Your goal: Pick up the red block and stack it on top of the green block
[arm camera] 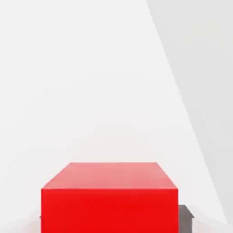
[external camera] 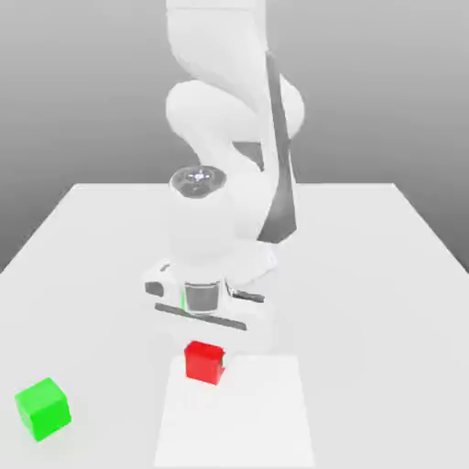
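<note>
Nearest us, at the exterior view's left, we find the green block [external camera: 43, 409] on the pale table [external camera: 385, 302], well apart from the red block and turned at an angle. Next comes the white panel [external camera: 236, 417], its near edge close to the bottom of the exterior view. At its far edge we see the red block [external camera: 204, 363], right under the gripper [external camera: 205, 353], which is shut on it. The white hand blends with the pale surface, so we can barely make out the fingers, and we cannot tell whether the block touches the panel. In the hand view, the block's lower part is cut off, and a dark bit of fingertip [arm camera: 185, 219] peeks out beside it. Farther back, the white arm [external camera: 229, 110] rises, cut off at the top.
</note>
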`<move>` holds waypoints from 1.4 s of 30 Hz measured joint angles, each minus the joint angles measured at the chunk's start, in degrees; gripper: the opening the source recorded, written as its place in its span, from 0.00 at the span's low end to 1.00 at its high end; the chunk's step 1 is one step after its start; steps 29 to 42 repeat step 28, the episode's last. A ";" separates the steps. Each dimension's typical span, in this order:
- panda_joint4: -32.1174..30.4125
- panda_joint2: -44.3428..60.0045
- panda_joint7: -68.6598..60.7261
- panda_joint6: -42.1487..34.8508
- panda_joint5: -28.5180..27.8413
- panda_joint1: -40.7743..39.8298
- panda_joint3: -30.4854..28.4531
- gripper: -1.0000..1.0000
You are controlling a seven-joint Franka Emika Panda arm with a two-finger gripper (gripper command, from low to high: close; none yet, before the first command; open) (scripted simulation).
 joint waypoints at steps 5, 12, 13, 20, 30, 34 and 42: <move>-1.41 -10.00 -0.13 -8.60 0.17 0.06 -0.01 0.00; 9.70 -7.18 11.82 -16.86 0.45 -6.62 -4.29 0.00; 11.77 -6.14 13.84 -17.89 0.66 -7.76 -4.81 0.00; 25.75 1.59 26.80 -24.27 3.09 -13.79 -9.57 0.00; 27.66 10.63 26.01 -17.28 6.37 -15.46 -8.44 1.00; 27.66 10.63 26.01 -17.28 6.37 -15.46 -8.44 1.00; 27.66 10.63 26.01 -17.28 6.37 -15.46 -8.44 1.00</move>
